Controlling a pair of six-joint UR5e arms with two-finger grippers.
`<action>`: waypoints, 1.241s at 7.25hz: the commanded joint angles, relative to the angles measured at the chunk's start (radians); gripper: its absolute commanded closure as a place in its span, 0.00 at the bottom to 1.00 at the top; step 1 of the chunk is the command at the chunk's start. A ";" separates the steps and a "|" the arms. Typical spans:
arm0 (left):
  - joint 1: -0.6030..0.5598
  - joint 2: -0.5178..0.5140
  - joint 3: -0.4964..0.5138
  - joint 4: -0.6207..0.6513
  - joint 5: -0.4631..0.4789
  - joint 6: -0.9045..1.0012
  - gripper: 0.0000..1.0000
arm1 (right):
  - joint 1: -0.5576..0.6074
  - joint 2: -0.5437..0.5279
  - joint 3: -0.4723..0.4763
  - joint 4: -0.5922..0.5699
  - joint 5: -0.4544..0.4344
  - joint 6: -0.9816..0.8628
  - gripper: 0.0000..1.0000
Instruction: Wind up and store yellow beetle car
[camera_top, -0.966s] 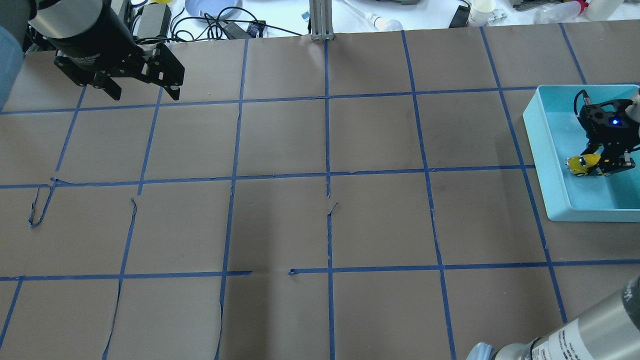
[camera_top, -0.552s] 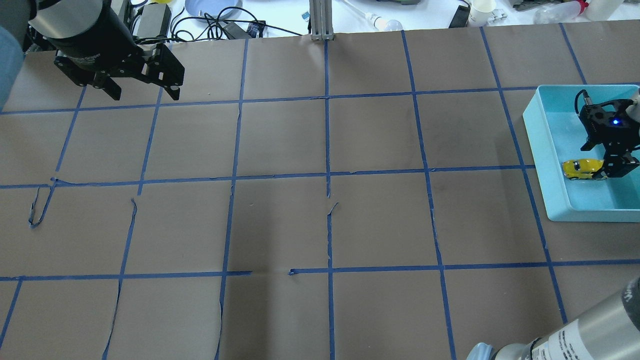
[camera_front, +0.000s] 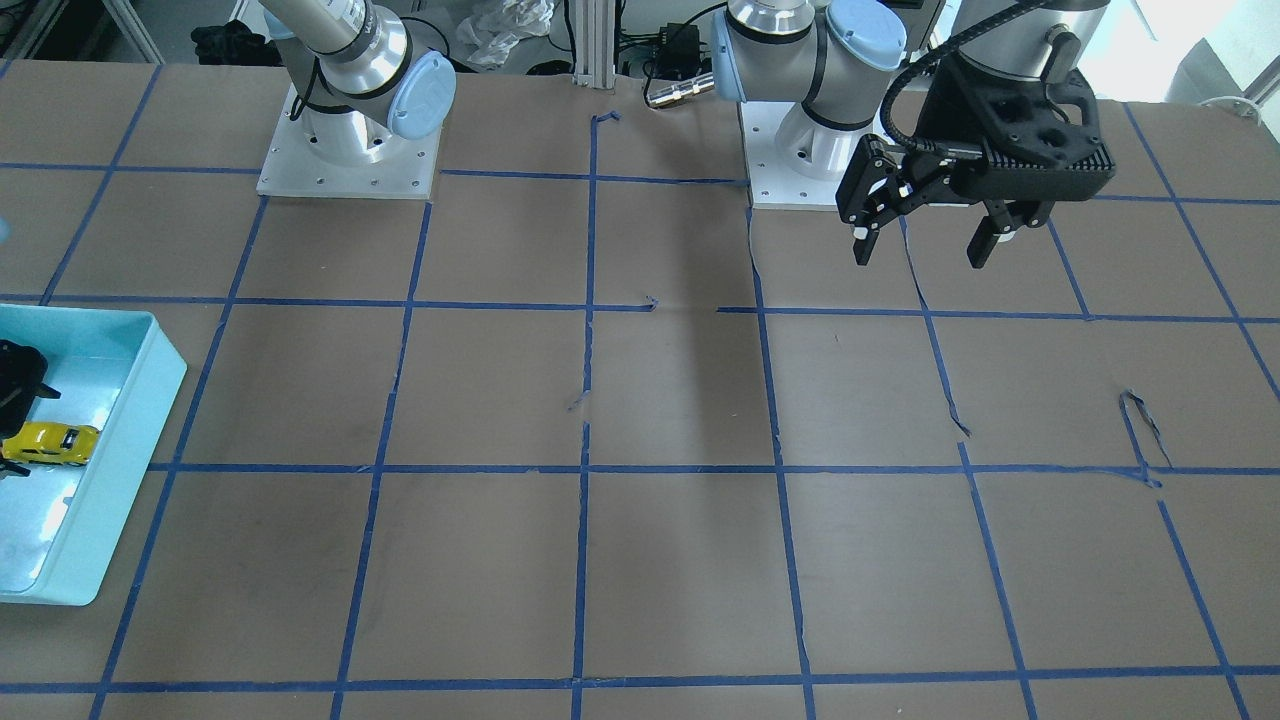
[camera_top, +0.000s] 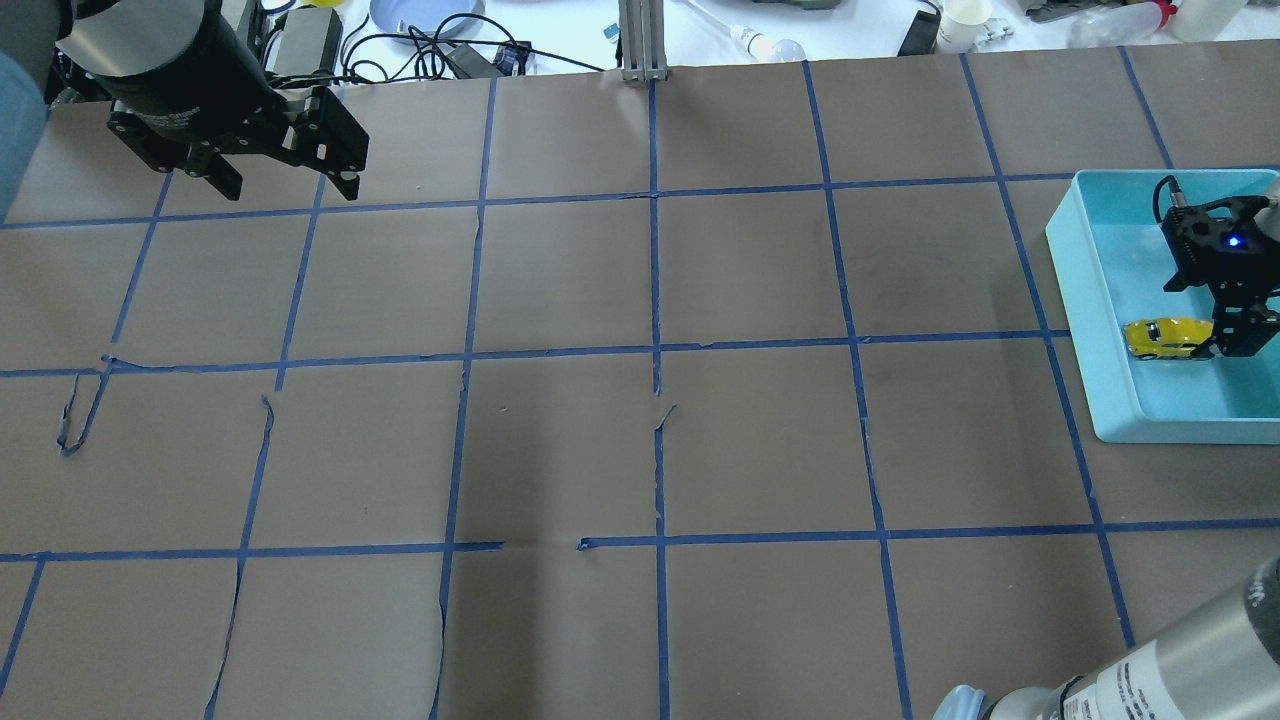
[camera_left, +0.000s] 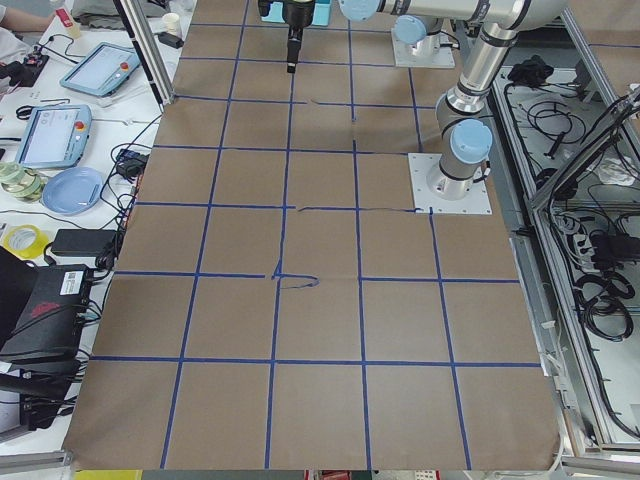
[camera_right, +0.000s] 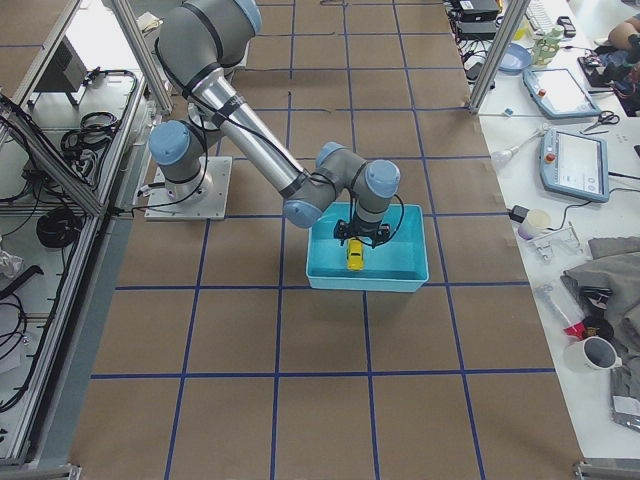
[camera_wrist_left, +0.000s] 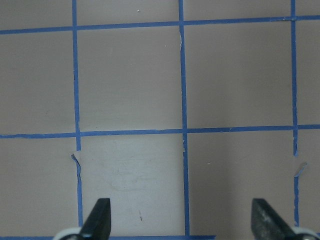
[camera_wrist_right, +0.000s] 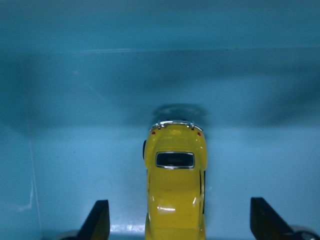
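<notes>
A brown paper-covered bench (camera_top: 560, 450), ruled into squares by blue tape, fills the scene, and a teal bin (camera_front: 130, 480) is set near its edge on the robot's right. Inside that bin the right claw (camera_wrist_right: 182, 225) is seen with its fingers spread wide and nothing gripped. The yellow beetle car (camera_wrist_right: 176, 190) lies between them on the bin floor, untouched by either finger, its tail toward the far wall. The car is judged to be light and rigid, but its glossy, rounded shell is likely to be slippery, and it may roll on its wheels if nudged. A hold across the flat flanks, low by the doors, would be favoured over the domed roof. Well apart, the left claw (camera_front: 920, 255) is held open above bare paper.
</notes>
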 joint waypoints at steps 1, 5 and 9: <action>0.001 0.000 0.000 0.000 0.000 0.000 0.00 | 0.009 -0.108 -0.021 0.053 -0.013 0.045 0.00; 0.001 0.000 0.000 0.000 0.002 0.000 0.00 | 0.012 -0.380 -0.163 0.427 -0.009 0.157 0.00; 0.001 0.000 0.000 0.000 0.002 0.003 0.00 | 0.055 -0.389 -0.319 0.652 -0.012 0.333 0.00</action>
